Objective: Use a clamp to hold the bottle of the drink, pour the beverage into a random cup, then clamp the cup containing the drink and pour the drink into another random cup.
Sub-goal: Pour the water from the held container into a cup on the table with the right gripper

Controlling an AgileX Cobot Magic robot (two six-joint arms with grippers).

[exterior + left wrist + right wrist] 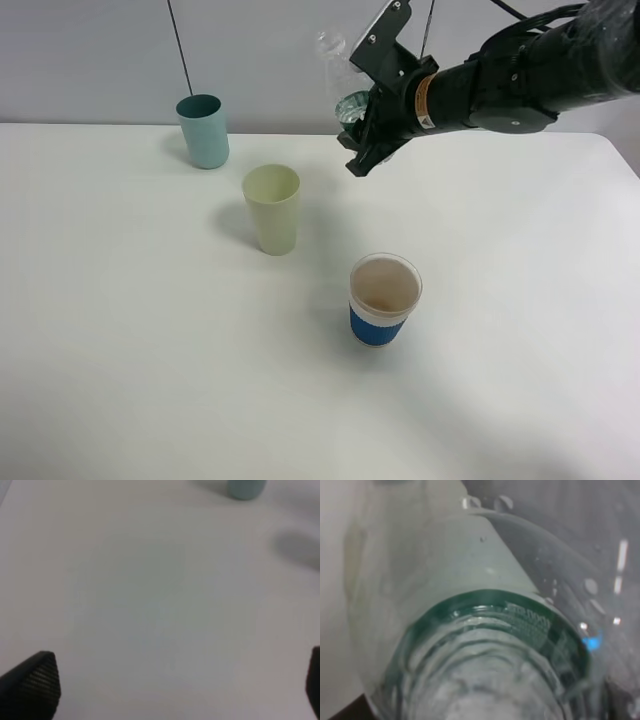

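Bottle of the drink (350,104) is the only task item off the table (150,350). From the left: the left gripper (175,690), jaws wide apart over bare tabletop; the teal cup (203,131); the pale yellow-green cup (271,208), upright; then the bottle, slightly tilted in the air, clamped in the right gripper (365,150); the blue-banded cup (383,300) stands nearest the front.

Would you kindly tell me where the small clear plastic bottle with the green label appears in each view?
Exterior high: the bottle sits upper centre, in the right gripper.
Left wrist: not in it.
Right wrist: close up, filling the picture.
Shared landmark: the teal cylindrical cup, upper left in exterior high, cropped at the left wrist's edge.
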